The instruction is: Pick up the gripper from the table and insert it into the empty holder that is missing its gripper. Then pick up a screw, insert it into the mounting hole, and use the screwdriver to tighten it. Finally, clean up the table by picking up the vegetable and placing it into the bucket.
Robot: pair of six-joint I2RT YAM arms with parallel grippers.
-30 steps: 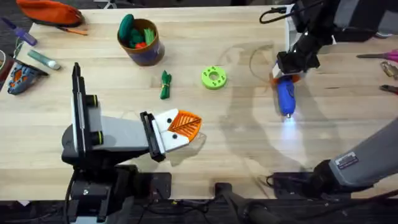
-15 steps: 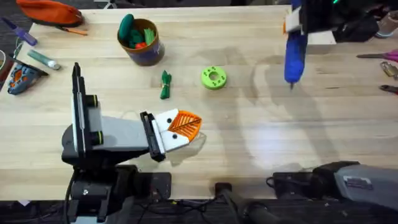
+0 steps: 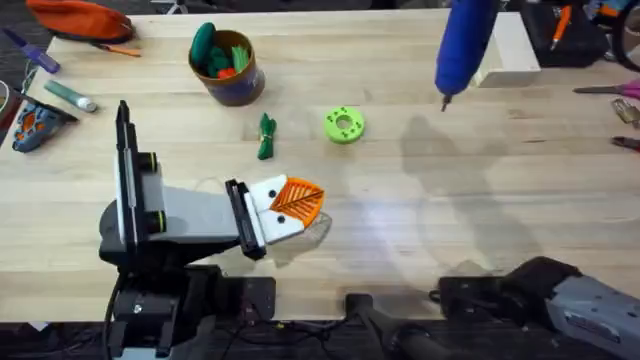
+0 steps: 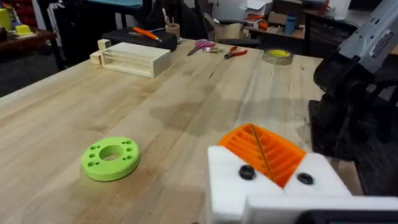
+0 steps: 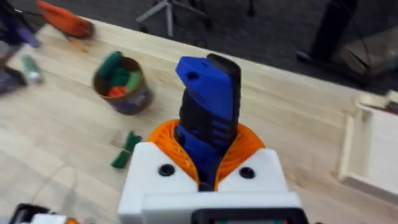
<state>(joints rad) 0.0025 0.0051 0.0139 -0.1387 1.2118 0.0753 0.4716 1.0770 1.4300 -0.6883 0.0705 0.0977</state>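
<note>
The left gripper (image 3: 300, 205) rests low near the table's (image 3: 420, 230) front edge, its orange pads pressed together with nothing between them. Just beyond it lies the vegetable (image 3: 266, 136), and beside that a green disc (image 3: 344, 125), the two apart. From the disc rightward and forward to the front edge the boards are bare, a broad open stretch.

Farther back left stands the bucket (image 3: 229, 68), with toy greens and something orange inside. Near the left edge lie a marker (image 3: 70, 95) and a dark pouch (image 3: 35, 125); an orange pouch (image 3: 82, 18) sits at the far left corner.

At the far right, the screwdriver (image 3: 464, 45) hangs raised above the table, tip pointing down toward the boards, clamped between the right gripper's (image 5: 208, 163) orange pads. A pale wooden box (image 3: 508, 48) sits just past it by the far edge. Pliers (image 3: 612, 91) lie along the right edge.
</note>
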